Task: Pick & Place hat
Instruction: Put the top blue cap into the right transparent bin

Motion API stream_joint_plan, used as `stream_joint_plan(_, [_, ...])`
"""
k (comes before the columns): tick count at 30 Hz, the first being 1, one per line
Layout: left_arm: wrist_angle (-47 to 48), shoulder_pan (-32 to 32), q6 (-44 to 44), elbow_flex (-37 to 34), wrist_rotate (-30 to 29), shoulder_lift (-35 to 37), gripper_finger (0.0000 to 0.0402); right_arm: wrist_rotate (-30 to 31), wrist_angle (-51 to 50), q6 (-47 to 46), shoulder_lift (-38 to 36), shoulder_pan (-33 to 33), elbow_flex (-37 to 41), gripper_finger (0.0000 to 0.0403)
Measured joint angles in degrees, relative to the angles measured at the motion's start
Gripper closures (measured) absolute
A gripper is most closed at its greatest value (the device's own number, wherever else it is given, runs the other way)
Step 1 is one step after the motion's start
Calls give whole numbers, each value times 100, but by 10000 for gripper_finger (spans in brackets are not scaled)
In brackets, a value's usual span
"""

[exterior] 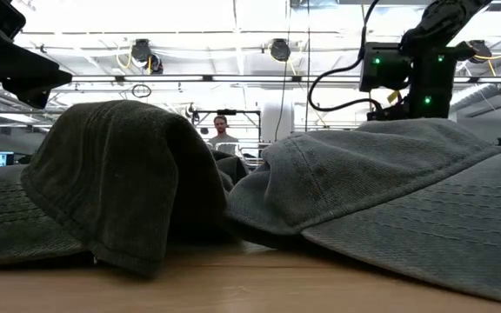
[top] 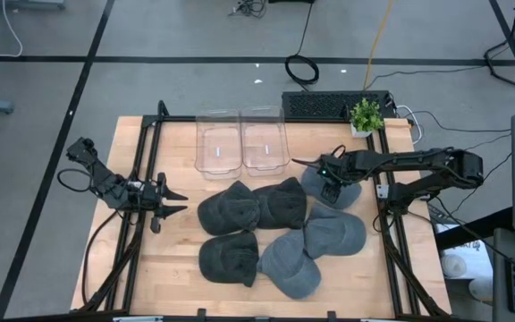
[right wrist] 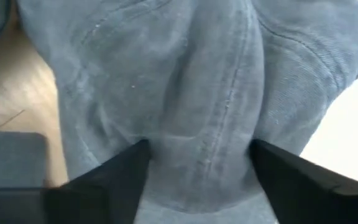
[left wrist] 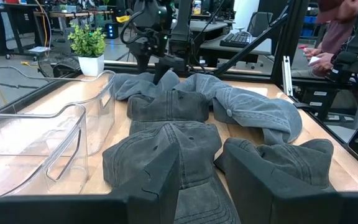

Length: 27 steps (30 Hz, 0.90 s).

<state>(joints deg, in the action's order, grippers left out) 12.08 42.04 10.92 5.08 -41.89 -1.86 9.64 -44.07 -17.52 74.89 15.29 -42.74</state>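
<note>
Several caps lie bunched mid-table. Three are dark grey, for instance one (top: 231,207) toward the left. Three are grey-blue, among them the far-right one (top: 345,190), which rests on the wood and overlaps its neighbours. My right gripper (top: 331,190) (right wrist: 197,158) is down on that cap's crown, open, with a ridge of cloth between its fingers. In the low view it stands behind the cap (exterior: 407,87). My left gripper (top: 175,202) (left wrist: 201,155) waits open at the table's left edge, pointing at the pile and touching nothing. My right gripper comes at the far-right grey-blue cap from above, pointing down. Its open fingertips (right wrist: 126,171) are sunk into the crown cloth, one on each side of a raised seamed ridge (right wrist: 197,124). The ridge is not pinched. The cap lies on the table.
Two clear plastic bins (top: 218,143) (top: 265,141) stand side by side at the far edge, just beyond the caps. A small potted plant (top: 366,116) and a keyboard (top: 329,105) sit at the far right. Bare wood lies to the caps' left. A person shows in the room behind (exterior: 223,130).
</note>
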Motion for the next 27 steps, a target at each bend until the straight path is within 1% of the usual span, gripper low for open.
stream_joint_plan(3, [1,0,0,0,0,-1,270,-76,13,22,0,0,0,232])
stream_joint_plan(7, [0,-2,0,0,0,1,270,-91,13,147,-5,0,0,359])
stream_joint_plan(8, [1,0,0,0,0,1,270,-90,12,198,-30,0,1,380])
stream_joint_plan(9, [0,0,0,0,0,-1,270,-89,24,210,-66,0,2,389])
stream_joint_plan(13, [0,0,-1,0,0,0,270,-96,11,91,-384,-22,-102,398])
stream_joint_plan(18, [2,0,0,0,0,-1,270,-81,220,-152,-1053,-156,-373,401])
stream_joint_plan(23, [1,-1,0,0,0,-1,270,-61,1226,-277,-1707,-347,-415,402])
stream_joint_plan(27, [2,0,0,0,0,-1,270,-41,2157,-83,-1953,-467,-415,402])
